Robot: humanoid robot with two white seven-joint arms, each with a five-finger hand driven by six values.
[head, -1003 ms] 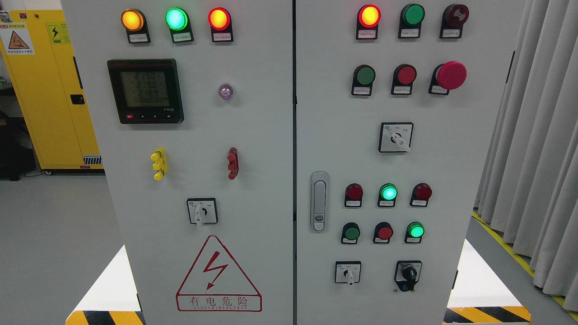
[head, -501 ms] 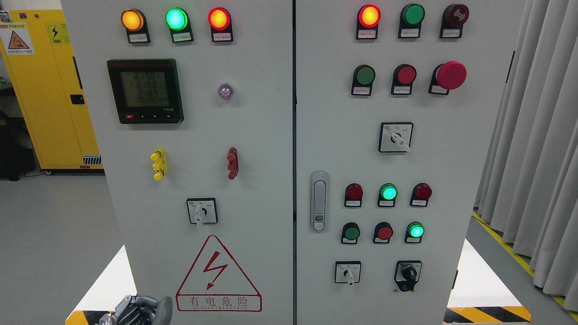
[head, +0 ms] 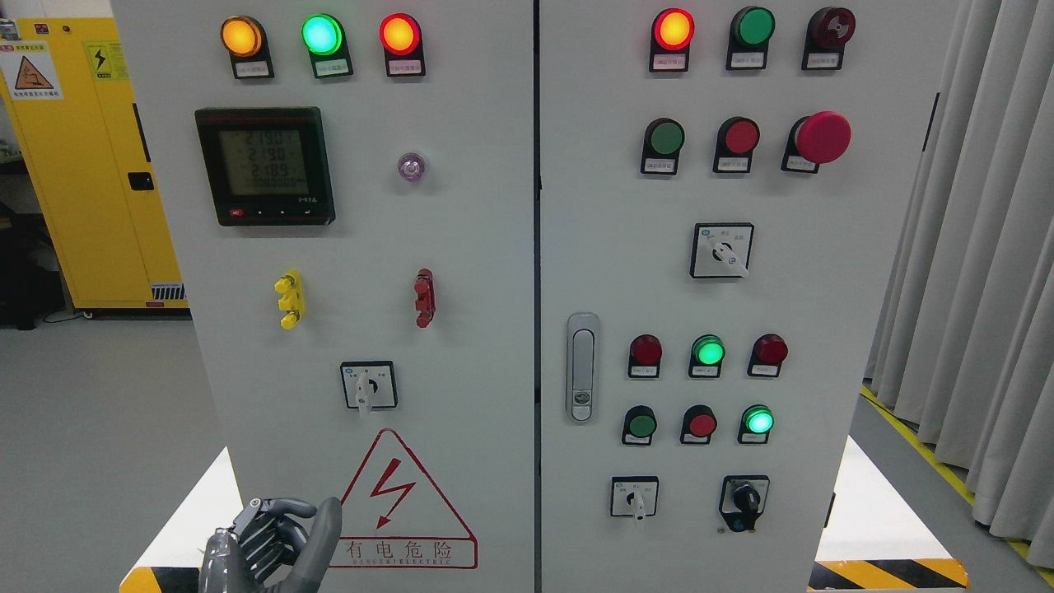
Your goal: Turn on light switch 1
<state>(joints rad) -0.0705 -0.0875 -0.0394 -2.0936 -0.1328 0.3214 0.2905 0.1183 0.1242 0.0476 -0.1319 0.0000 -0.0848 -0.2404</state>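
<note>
The left hand shows at the lower left, low in front of the cabinet, its fingers curled together and holding nothing, the thumb up beside the warning triangle; the right hand is out of view. Which control is light switch 1 cannot be read, as the labels are too small. The nearest candidate is the rotary switch on the left door, just above the triangle and above the hand, its white lever pointing down. Others sit on the right door: one selector low down, a black knob beside it, another selector higher up. Any of these is likely a stiff, spring-detented knob fixed to rigid sheet metal: it will not shift or bend, but should need a firm twist. The small smooth lever looks best pinched across its flat sides between thumb and fingertip, then turned about its centre, not pushed.
</note>
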